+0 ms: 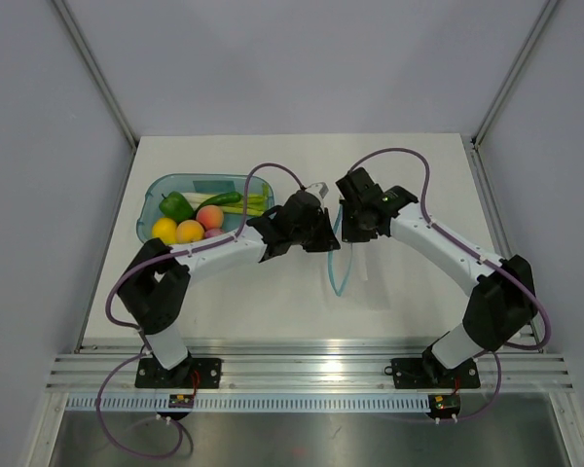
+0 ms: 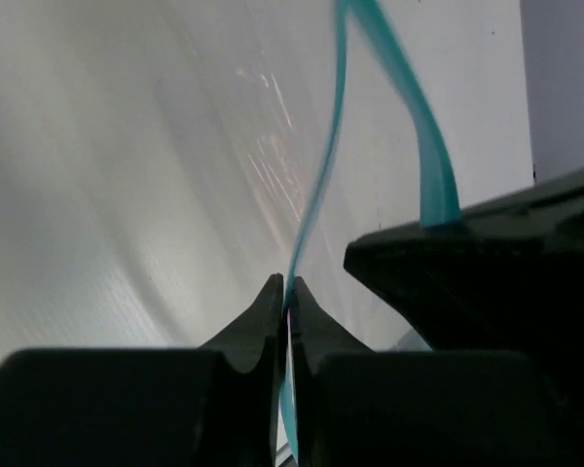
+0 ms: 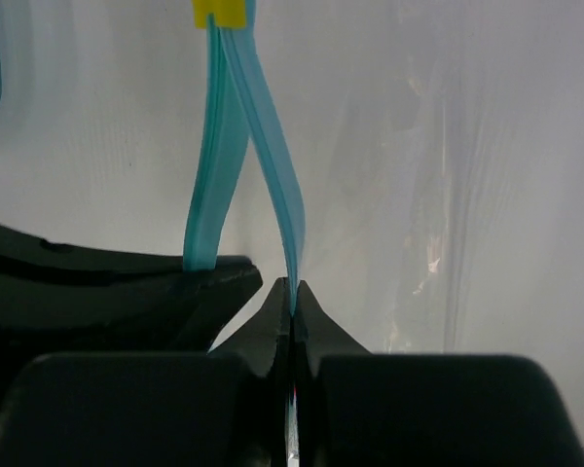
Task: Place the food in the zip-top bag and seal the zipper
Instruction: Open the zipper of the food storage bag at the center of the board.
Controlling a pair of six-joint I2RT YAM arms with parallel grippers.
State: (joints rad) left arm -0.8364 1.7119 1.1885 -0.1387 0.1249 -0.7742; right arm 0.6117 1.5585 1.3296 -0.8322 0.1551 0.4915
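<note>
The left hand point(image 2: 284, 292) is pinched shut on one blue strip of the zipper point(image 2: 316, 185), and the right hand point(image 3: 292, 292) is clamped just as tight on the other strip. The two strips stand apart between the hands and join at a yellow tab point(image 3: 219, 12). The clear bag point(image 3: 448, 195) is held at its open mouth by both hands near the middle of the counter point(image 1: 273, 302), while the food point(image 1: 190, 232) lies outside it, heaped in a teal tray point(image 1: 190, 178) at the left rear, just beside the left arm.
</note>
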